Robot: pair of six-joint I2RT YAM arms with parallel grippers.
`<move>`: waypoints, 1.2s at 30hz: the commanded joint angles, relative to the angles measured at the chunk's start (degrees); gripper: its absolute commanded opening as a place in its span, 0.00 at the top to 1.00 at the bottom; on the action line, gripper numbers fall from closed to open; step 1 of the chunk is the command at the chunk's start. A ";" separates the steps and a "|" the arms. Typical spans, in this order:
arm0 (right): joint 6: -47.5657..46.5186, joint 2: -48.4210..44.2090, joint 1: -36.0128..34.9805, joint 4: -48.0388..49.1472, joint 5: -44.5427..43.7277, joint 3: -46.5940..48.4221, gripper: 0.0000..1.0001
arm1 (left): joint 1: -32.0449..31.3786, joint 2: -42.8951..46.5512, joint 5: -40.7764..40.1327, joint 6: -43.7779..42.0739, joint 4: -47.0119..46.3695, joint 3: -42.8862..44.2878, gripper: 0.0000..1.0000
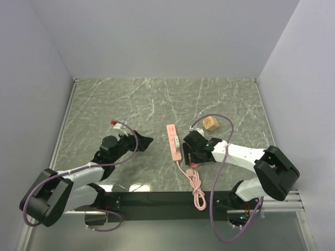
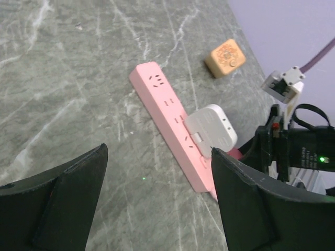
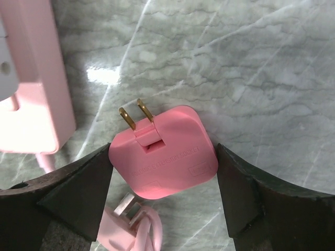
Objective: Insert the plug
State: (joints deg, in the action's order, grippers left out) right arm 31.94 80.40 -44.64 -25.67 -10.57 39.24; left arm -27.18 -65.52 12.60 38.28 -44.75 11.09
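The plug [image 3: 165, 157] is a flat coral-pink square with two brass prongs pointing up-left; it shows in the right wrist view. My right gripper [image 3: 163, 159] has a finger touching each side of it, just above the marble table, right of the near end of the pale-pink power strip [image 3: 31, 78]. In the top view the right gripper [image 1: 189, 156] hides part of the plug. My left gripper [image 2: 157, 162] is open and empty above bare table, left of the power strip [image 2: 167, 115]; it also shows in the top view [image 1: 142, 141].
A white adapter [image 2: 209, 128] sits in the strip near its middle. A tan cube [image 1: 210, 123] lies beyond the right gripper. The strip's pink cord [image 1: 196, 188] is coiled toward the front edge. Grey walls stand round the table.
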 commanded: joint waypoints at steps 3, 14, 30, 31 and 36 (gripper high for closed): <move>-2.06 -6.21 -0.71 0.28 0.38 -0.31 0.71 | 0.20 3.90 5.84 -0.32 -3.85 -0.90 0.15; -7.77 -22.13 -2.64 -4.74 -0.25 3.29 0.85 | -1.91 1.10 20.26 3.20 -13.25 -0.20 0.15; -17.70 -22.57 -13.10 4.57 7.40 5.40 0.88 | -11.58 -7.96 20.36 4.78 -13.87 7.45 0.15; -18.05 -22.66 -13.45 4.66 7.75 5.49 0.88 | -12.28 -8.92 20.27 4.78 -13.61 7.80 0.15; -18.76 -22.66 -15.38 5.45 7.14 6.02 0.88 | -14.21 -12.52 21.15 4.70 -12.65 10.00 0.16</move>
State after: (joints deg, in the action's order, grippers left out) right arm 14.98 58.92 -58.98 -23.31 -3.40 42.24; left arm -40.42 -76.53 33.39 44.14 -57.41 18.55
